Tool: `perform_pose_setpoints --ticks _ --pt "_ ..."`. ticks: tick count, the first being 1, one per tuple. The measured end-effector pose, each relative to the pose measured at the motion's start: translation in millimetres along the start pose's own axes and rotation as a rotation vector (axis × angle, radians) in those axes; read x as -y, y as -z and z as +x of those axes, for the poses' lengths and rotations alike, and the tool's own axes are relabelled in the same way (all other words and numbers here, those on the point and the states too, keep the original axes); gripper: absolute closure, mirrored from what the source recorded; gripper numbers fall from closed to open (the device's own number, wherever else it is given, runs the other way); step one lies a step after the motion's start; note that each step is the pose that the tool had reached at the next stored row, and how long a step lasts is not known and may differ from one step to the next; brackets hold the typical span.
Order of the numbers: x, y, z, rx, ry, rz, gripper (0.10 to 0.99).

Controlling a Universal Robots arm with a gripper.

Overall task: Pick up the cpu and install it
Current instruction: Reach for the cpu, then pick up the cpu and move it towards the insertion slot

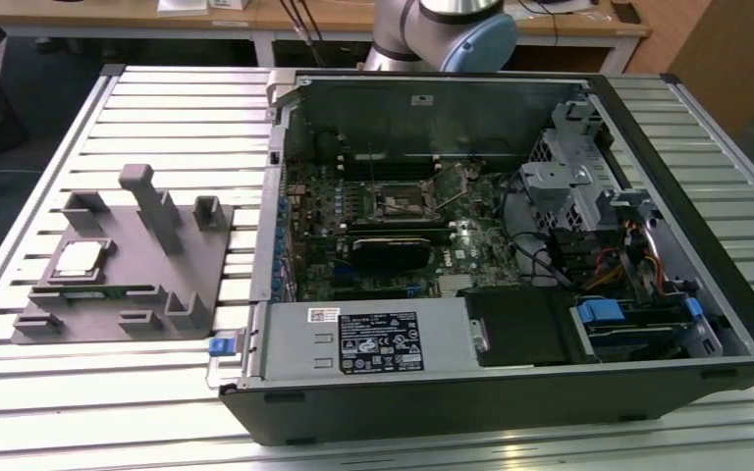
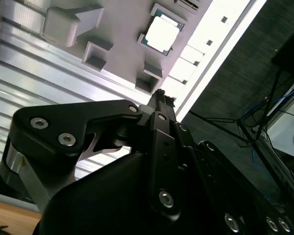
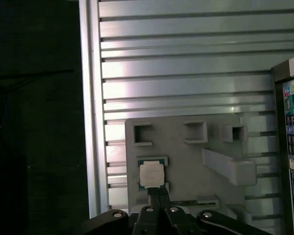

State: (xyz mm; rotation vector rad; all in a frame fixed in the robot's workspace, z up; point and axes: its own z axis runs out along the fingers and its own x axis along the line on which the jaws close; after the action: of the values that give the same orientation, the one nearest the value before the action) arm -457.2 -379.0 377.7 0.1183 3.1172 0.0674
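1 cpu (image 3: 151, 175) on grey fixture (image 3: 186, 166); in both wrist views we log gripper (image 3: 159, 192) clenched, empty, near it. Exterior view adds open computer case (image 1: 509, 397) on desk (image 1: 154, 98).

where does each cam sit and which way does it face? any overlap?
Exterior view: off the arm, raised, looking down on the table, the open computer case and, on the exterior view's left, the grey fixture holding the cpu; the arm shows beyond the case.
First wrist view: on the arm, looking down past the gripper at the cpu.
Second wrist view: on the arm, looking obliquely along the gripper toward the cpu.
Shared: all three show the cpu on the fixture.
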Motion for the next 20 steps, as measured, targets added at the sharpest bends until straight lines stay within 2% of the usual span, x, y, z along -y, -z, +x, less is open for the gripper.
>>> perform_pose_setpoints --ticks 7,20 --pt "0.7 -5.2 3.5 -0.0083 0.0 0.001 0.98" --pt "1.8 -14.0 3.6 -0.0088 0.0 0.001 0.98"
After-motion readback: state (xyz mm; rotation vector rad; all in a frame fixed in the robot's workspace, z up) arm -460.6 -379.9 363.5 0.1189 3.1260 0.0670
